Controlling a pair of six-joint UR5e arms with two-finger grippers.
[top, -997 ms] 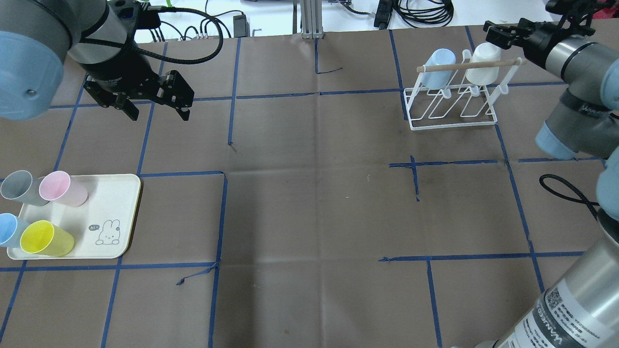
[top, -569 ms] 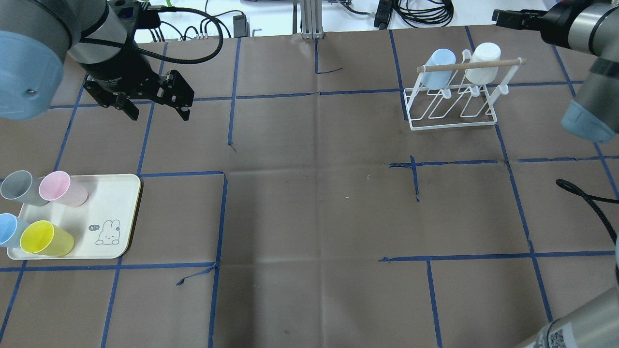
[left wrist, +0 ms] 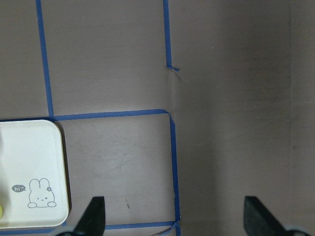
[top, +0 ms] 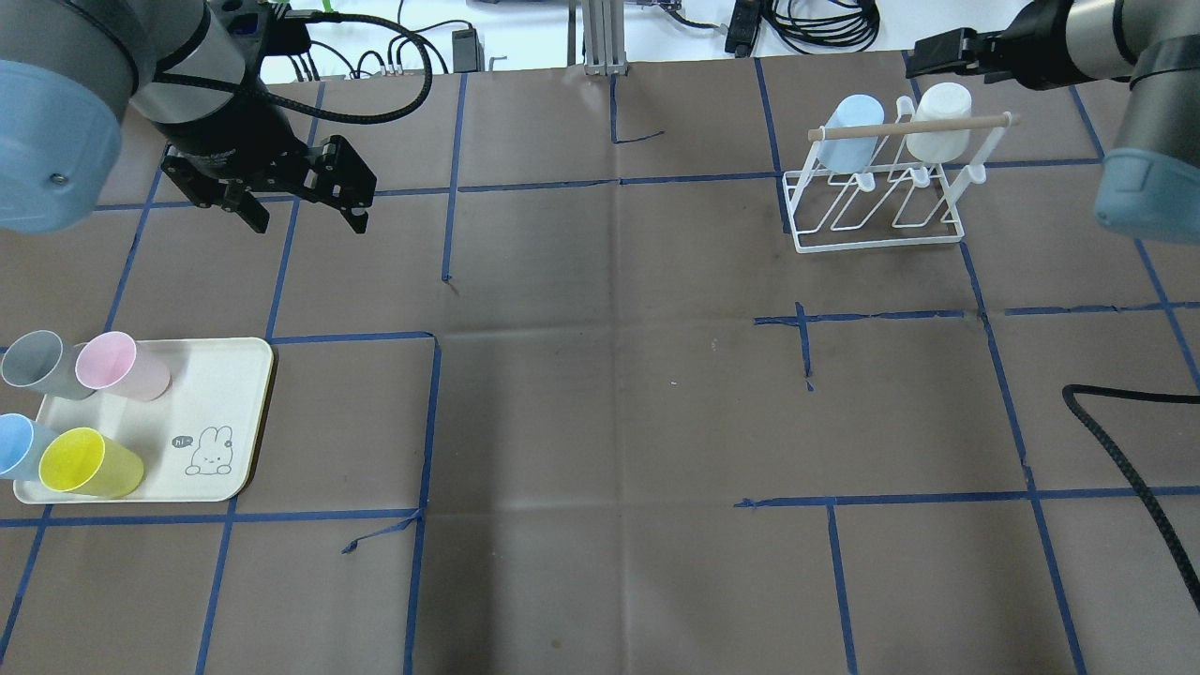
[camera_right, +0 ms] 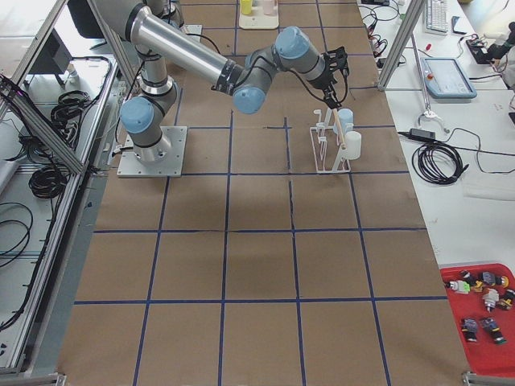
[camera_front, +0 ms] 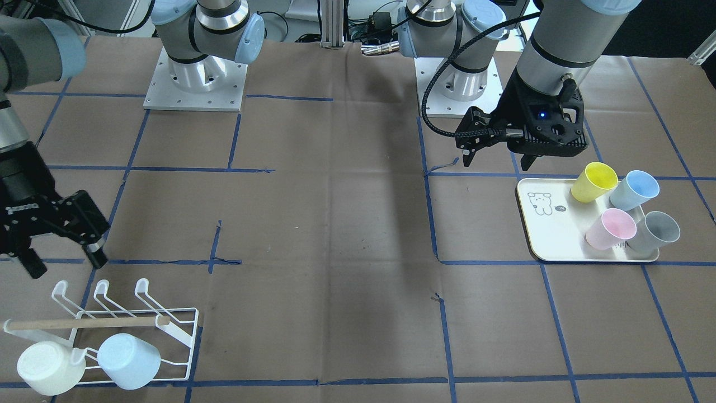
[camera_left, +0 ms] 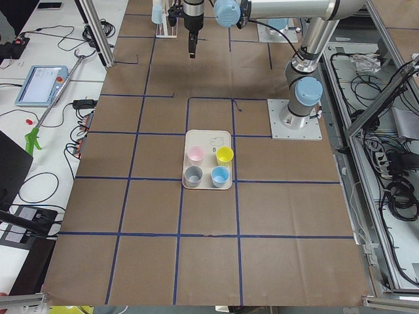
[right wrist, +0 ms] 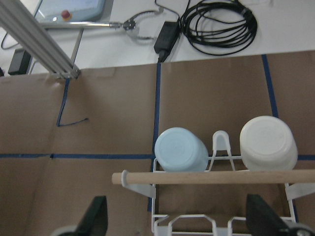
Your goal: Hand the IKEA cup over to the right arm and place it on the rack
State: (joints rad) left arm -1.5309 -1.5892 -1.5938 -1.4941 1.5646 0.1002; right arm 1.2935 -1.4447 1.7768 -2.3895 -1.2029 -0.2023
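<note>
Four IKEA cups stand on the cream tray [top: 220,403] at front left: grey [top: 33,361], pink [top: 117,366], blue [top: 14,445] and yellow [top: 84,461]. My left gripper [top: 307,223] hovers open and empty behind the tray, well apart from the cups; the left wrist view shows only the taped table cover between its fingertips. At back right, the white wire rack [top: 877,225] carries an upturned pale blue cup [top: 848,122] and a white cup [top: 940,122]. The right arm's gripper [camera_front: 64,263] is open and empty just behind the rack, looking down on the rack [right wrist: 206,179].
A thick black cable [top: 1125,450] loops over the table's right side. An aluminium post [top: 605,37] and coiled cables [top: 825,23] lie past the far edge. Blue tape lines grid the brown table cover [top: 609,375].
The right arm has swung up and away from the near right corner, and its gripper has shifted slightly left behind the rack. The left arm and all cups have stayed put.
</note>
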